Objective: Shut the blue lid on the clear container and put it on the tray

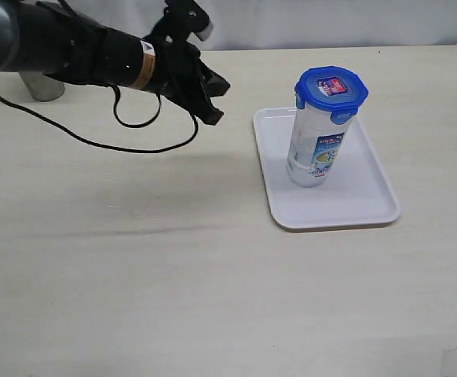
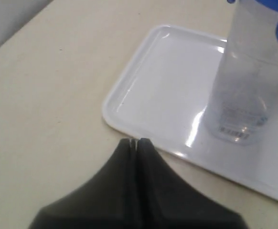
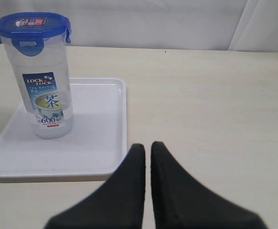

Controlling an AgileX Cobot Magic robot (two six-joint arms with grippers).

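Two grippers show in our pictures, and both have their jaws together. The left gripper [image 1: 213,115] is at the end of a black arm [image 1: 79,51] that reaches in from the upper left of the exterior view. It hangs above the table [image 1: 173,283], to the left of the tray [image 1: 362,208] and apart from it, and it holds nothing. In the left wrist view its two dark fingers [image 2: 151,162] press against each other with only a thin line between them, and their tips are over the table just beside the tray's rim. The right gripper [image 3: 147,145] we see only in the right wrist view. There is only a narrow slit between its fingers, with nothing inside. It is over the bare table, near a corner of the tray but not touching it.

The clear container [image 1: 313,153] stands upright on the tray, more toward the tray's left side in the exterior view. The blue lid [image 1: 331,88] sits on top of the container and covers the whole mouth. The flaps that we can see lie down against the wall. On top of the lid is a red, white and blue sticker, and the container's lower half carries a label with "LOCK & LOCK" and "600". A grey metal cup [image 1: 44,85] stands at the far left of the table, partly behind the arm. A black cable [image 1: 134,145] hangs under the arm.
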